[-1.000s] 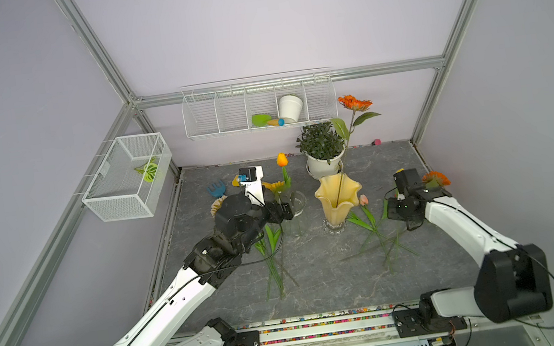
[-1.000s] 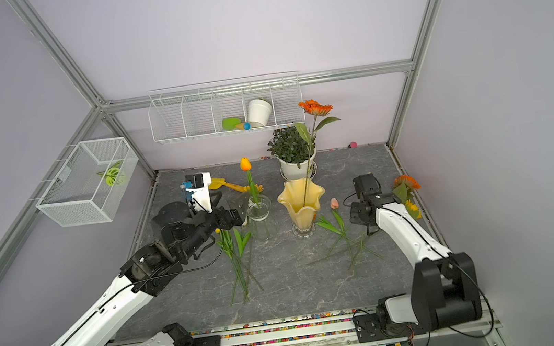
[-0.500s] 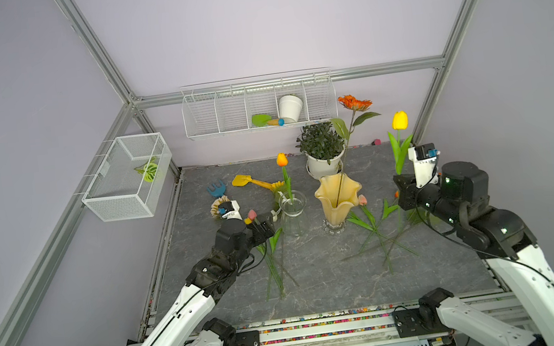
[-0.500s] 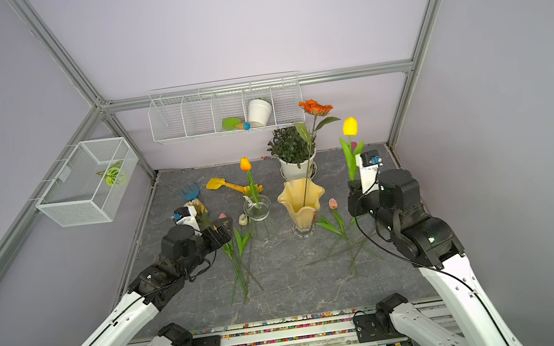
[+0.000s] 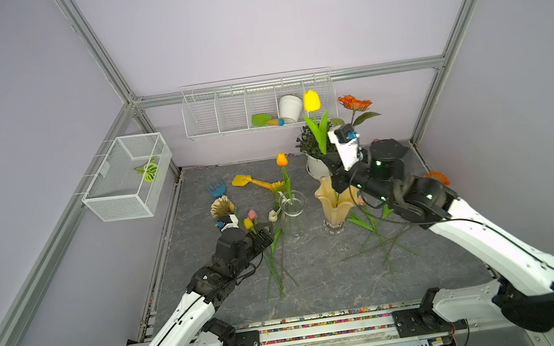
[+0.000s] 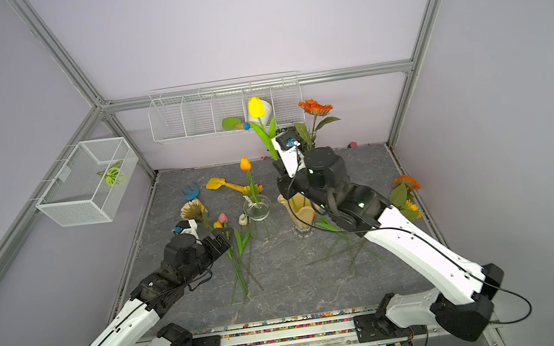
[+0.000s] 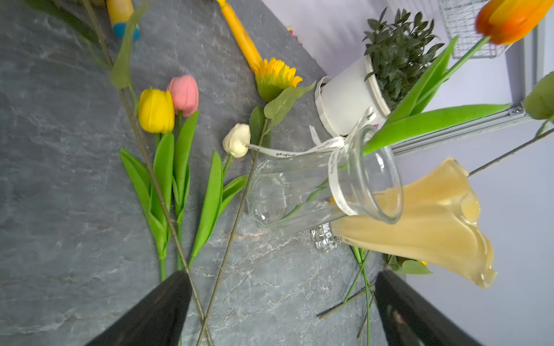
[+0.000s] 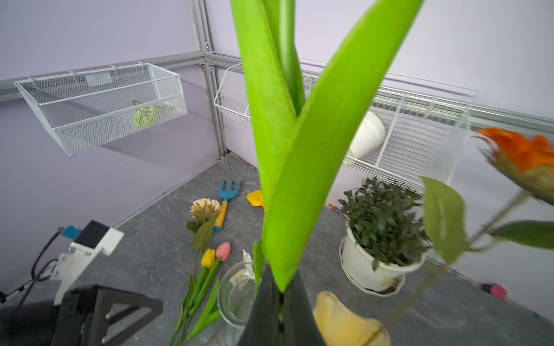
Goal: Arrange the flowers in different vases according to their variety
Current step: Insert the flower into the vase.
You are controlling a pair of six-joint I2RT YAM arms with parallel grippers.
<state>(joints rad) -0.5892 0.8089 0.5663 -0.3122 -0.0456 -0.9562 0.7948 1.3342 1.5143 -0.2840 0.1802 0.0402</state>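
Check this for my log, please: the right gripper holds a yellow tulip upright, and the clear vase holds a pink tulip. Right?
One thing is wrong: the clear vase holds an orange tulip, not a pink one, as both top views show. The pink tulip lies on the table. The right gripper does hold a yellow tulip upright.

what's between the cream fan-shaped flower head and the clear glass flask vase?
Three buds lie there: a pink tulip bud, a yellow tulip bud and a white tulip bud, flat on the grey table. Both top views show it.
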